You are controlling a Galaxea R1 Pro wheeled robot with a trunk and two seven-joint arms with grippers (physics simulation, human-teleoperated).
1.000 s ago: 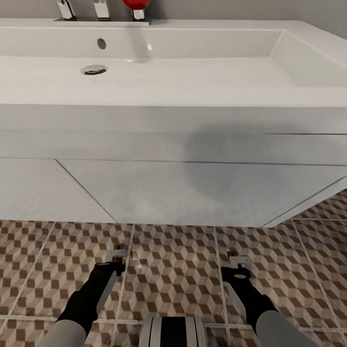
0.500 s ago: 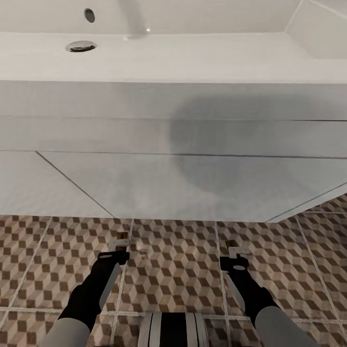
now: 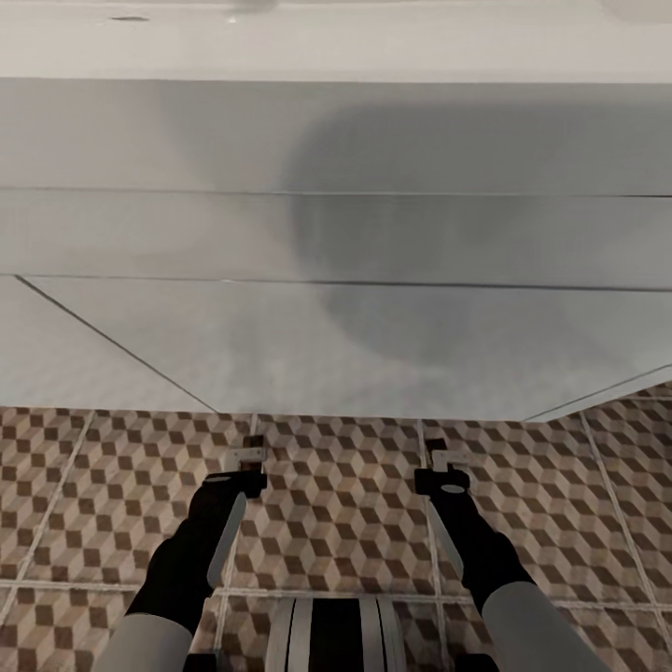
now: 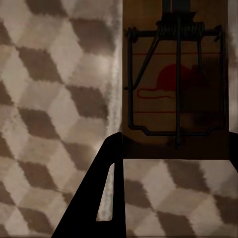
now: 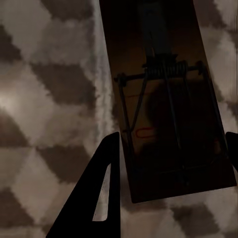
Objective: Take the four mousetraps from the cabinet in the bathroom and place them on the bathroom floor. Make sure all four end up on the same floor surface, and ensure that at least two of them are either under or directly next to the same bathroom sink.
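Head view: both grippers, left (image 3: 250, 459) and right (image 3: 446, 461), hang over the tiled floor (image 3: 336, 504) before the white sink (image 3: 336, 56). Left wrist view: fingers (image 4: 106, 193) hold a mousetrap (image 4: 176, 79). Right wrist view: fingers (image 5: 101, 191) hold another mousetrap (image 5: 166, 109) above the tiles.

Soft, even light; a broad shadow darkens the white vanity (image 3: 392, 233); wrist views dim, perhaps blurred.

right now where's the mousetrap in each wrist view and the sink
left mousetrap (image 4: 176, 94), left wrist view, on its wooden base by the red mouse print
right mousetrap (image 5: 168, 124), right wrist view, on its dark wooden base
bathroom sink (image 3: 373, 37), head view, on its white front rim
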